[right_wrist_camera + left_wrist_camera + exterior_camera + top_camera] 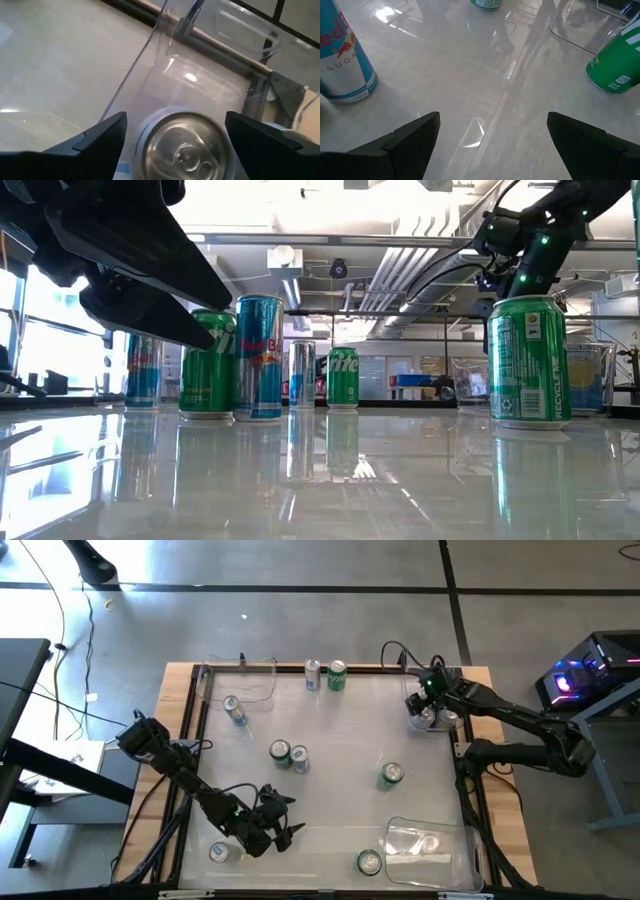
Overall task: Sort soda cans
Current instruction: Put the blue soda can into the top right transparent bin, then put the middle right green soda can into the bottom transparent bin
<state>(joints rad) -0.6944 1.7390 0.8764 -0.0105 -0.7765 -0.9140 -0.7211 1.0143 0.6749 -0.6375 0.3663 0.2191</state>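
Hovering over the far-right clear bin (200,85), your right gripper (175,135) straddles a silver-topped can (182,142), fingers wide. Your left gripper (492,145) waits, spread empty, near the blue Red Bull can (345,60).

A: State can positions.
B: Two cans (325,674) upright at the far edge, one silver, one green. A green and blue pair (289,755) upright mid-table. Single cans (234,710) stand scattered elsewhere.
A: Any held?
B: One silver-topped can (182,145) sits between open fingers.

Cans (289,754) mid-table — bins (430,848) at corners
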